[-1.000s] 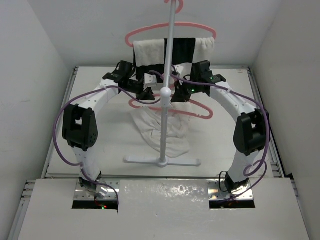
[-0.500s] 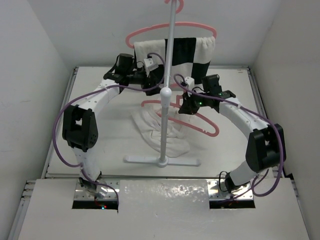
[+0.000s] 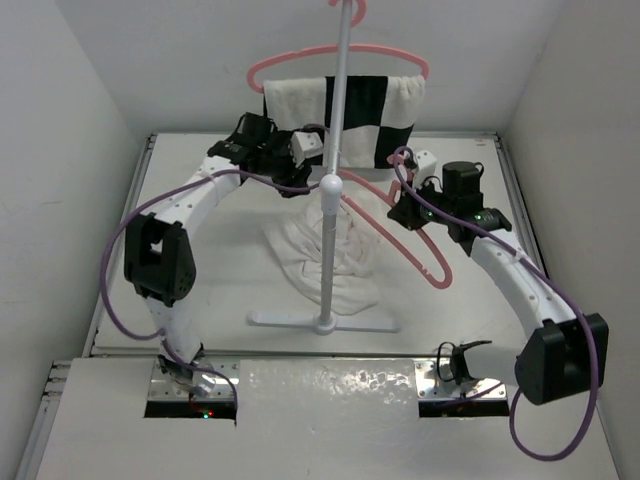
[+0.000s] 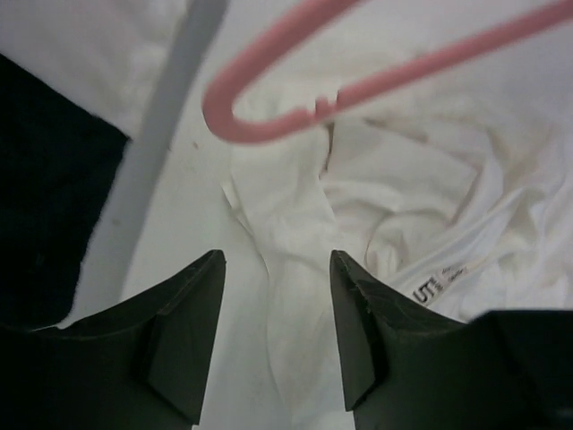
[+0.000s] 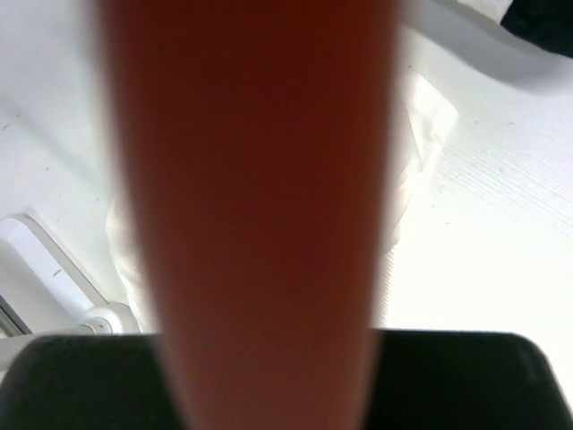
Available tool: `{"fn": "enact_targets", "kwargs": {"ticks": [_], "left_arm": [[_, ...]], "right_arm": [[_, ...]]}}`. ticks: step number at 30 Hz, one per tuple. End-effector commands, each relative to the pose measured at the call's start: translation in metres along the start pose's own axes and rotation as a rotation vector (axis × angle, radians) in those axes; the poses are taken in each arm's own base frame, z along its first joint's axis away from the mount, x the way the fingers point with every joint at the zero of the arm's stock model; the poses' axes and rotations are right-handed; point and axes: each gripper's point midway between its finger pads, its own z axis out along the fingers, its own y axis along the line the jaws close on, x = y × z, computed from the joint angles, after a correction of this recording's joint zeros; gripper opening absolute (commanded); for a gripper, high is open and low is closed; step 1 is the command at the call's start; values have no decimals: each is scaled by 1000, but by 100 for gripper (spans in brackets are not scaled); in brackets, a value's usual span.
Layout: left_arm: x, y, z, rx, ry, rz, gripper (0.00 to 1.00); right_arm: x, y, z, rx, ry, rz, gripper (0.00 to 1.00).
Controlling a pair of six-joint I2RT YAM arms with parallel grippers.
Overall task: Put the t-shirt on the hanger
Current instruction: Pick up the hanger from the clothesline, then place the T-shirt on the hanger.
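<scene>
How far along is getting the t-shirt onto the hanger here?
Done: right gripper grips the hanger, tilted above the table. In hand: left gripper hovers open over the crumpled t-shirt. Left: all of the dressing; no fabric is on the hanger.

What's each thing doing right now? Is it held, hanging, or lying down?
t-shirt, crumpled on the table, not held.
hanger, tilted in the air, gripped by right hand.
right hand, shut on the hanger.
left hand, open, empty, above the t-shirt.
checkered cloth, hanging on the stand.
</scene>
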Motion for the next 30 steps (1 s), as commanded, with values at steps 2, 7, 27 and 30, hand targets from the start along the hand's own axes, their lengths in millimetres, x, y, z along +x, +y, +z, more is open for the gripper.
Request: {"fn": "enact_targets", "kwargs": {"ticks": [2,7,27,30], "left_arm": [[52,-17,15,139,201,1,50],[76,-50,19,292,249,72,53],[58,-10,25,40,230,-30,0],[55,-22,25,93,203,-38,0]], "right_arm": [[-4,3,-18,38,-23,-17,0],[5,14,-36,30,-20,-41,0],[24,77,-39,-327,-33,-72,0],[15,71,-29,-322,-33,-86,0]]}}
